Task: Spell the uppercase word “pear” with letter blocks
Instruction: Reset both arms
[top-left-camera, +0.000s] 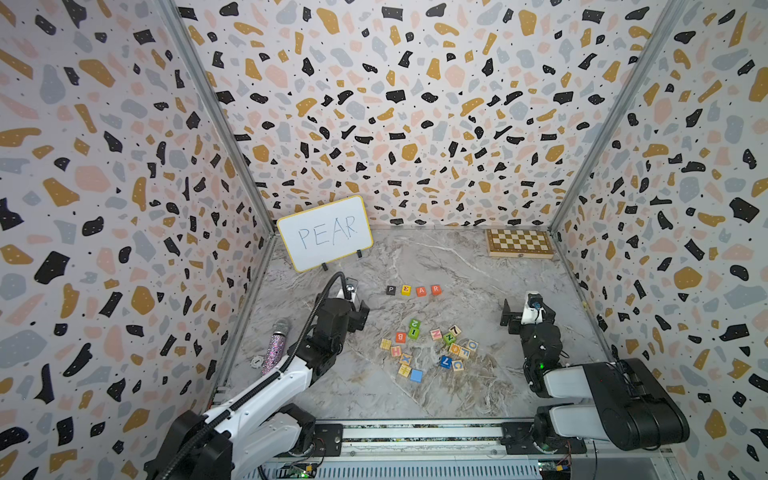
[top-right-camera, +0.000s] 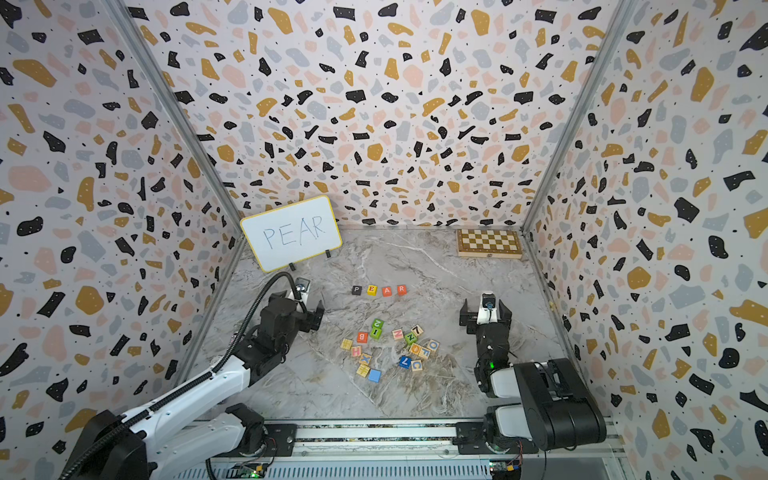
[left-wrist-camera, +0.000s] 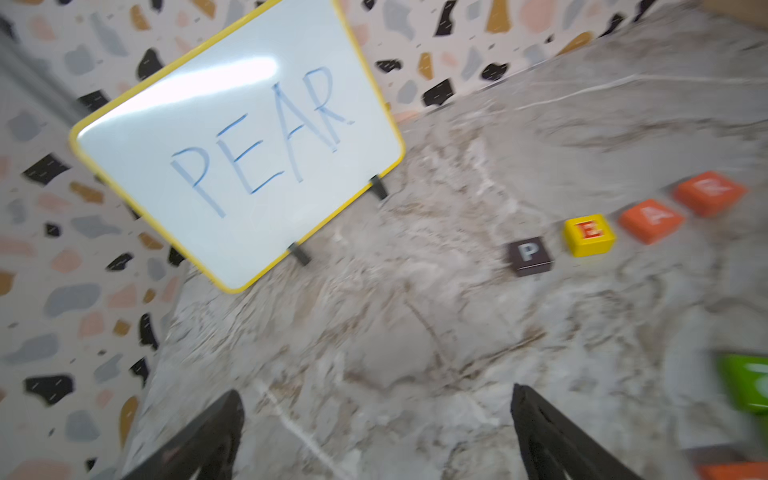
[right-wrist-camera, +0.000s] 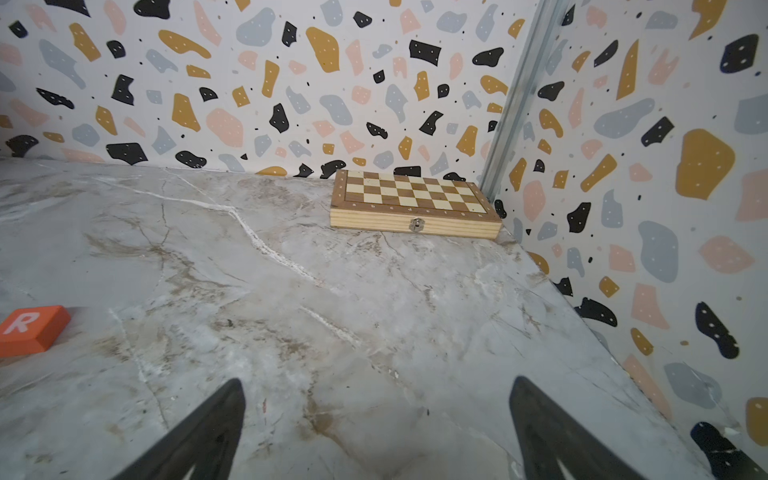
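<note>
- Near the middle of the marble table (top-left-camera: 457, 266), the letter blocks sit in a straight row that reads PEAR from the top views. The order is black P block (top-left-camera: 390, 290), yellow E block (top-left-camera: 406, 290), red-orange A block (top-left-camera: 421, 291), then red-orange R block (top-left-camera: 436, 289).
- The four stand just beside one another with narrow gaps, letters facing up.
- Behind the row and off toward the left wall, a yellow-framed whiteboard (top-left-camera: 325, 232) with PEAR written on it leans on its stand.
- The left gripper (left-wrist-camera: 376, 390) has its jaws spread wide with nothing between them. It is near the row's P end.
- The right gripper (right-wrist-camera: 377, 379) is likewise spread and empty, off the R end.
- Loose cubes (top-left-camera: 428, 349) lie scattered in front of the row, well apart from it.
- A chessboard box (top-left-camera: 519, 243) sits in the far right corner, and a glittery microphone (top-left-camera: 276, 347) lies by the left wall.
</note>
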